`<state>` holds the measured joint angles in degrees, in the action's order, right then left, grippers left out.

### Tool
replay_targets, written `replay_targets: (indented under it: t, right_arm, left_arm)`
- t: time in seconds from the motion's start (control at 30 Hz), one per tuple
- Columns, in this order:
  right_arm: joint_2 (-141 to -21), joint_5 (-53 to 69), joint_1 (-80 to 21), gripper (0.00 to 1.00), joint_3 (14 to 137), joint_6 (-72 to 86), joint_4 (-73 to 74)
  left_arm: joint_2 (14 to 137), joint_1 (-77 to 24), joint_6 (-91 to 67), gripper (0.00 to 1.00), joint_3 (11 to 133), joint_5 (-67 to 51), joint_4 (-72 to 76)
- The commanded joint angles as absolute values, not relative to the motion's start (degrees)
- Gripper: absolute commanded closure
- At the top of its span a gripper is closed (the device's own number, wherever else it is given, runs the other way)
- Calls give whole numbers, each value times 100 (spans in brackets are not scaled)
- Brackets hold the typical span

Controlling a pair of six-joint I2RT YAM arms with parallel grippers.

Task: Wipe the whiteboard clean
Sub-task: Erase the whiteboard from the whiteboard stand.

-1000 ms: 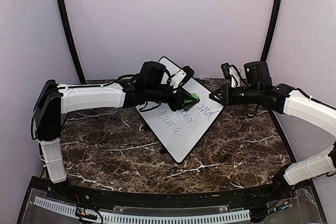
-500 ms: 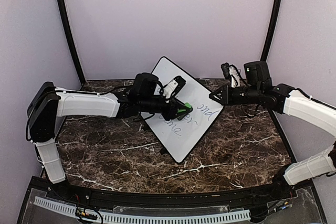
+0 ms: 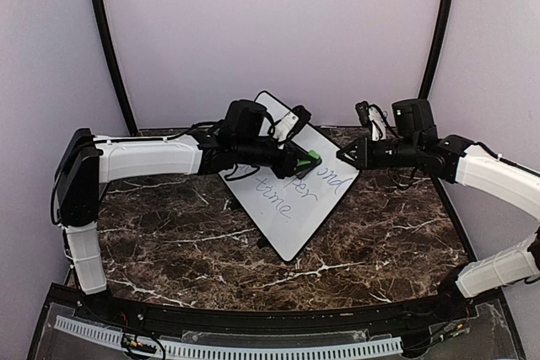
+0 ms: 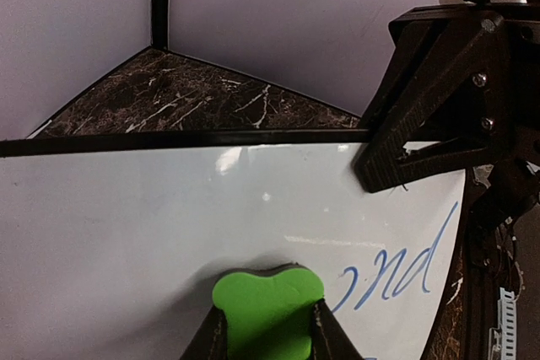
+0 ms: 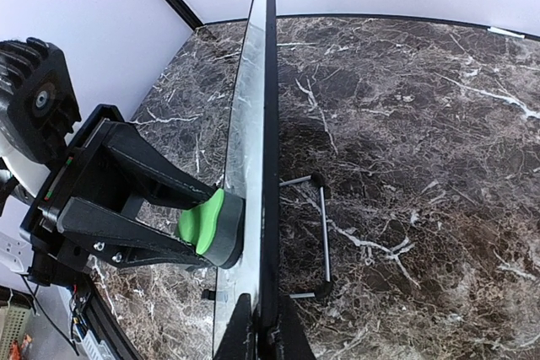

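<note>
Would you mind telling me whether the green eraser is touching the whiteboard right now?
Touching. The right wrist view shows the eraser with its pad flat against the face of the whiteboard, with no gap.

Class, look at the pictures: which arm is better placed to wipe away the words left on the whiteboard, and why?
Left. The left gripper holds the green eraser pressed on the whiteboard, right beside the word "and". The right gripper is shut on the board's edge, steadying it.

Dark marble-patterned table (image 3: 169, 233), pale lilac walls (image 3: 270, 31) behind.
</note>
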<state>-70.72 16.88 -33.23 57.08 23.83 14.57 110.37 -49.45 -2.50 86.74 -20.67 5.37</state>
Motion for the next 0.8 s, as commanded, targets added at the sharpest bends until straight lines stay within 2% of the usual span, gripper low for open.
replay_targets:
  t: [0.0,0.2,0.37,0.77]
  right_arm:
    - [-7121,2866,-3901,100,5523,1441,1551]
    - [-7191,2907,-3901,100,5532,1433,1491]
    - [-7261,2962,-3898,100,5561,1467,1418]
    - [-7180,2895,-3911,100,5560,1486,1524]
  left_arm:
    - [11414,-5101,-195,94,8500,-1922,34]
    - [11006,-5133,-432,94,7314,-1904,427]
    - [10907,-5159,-515,94,7034,-1940,529]
    - [11504,-5246,-263,93,8582,-2065,136]
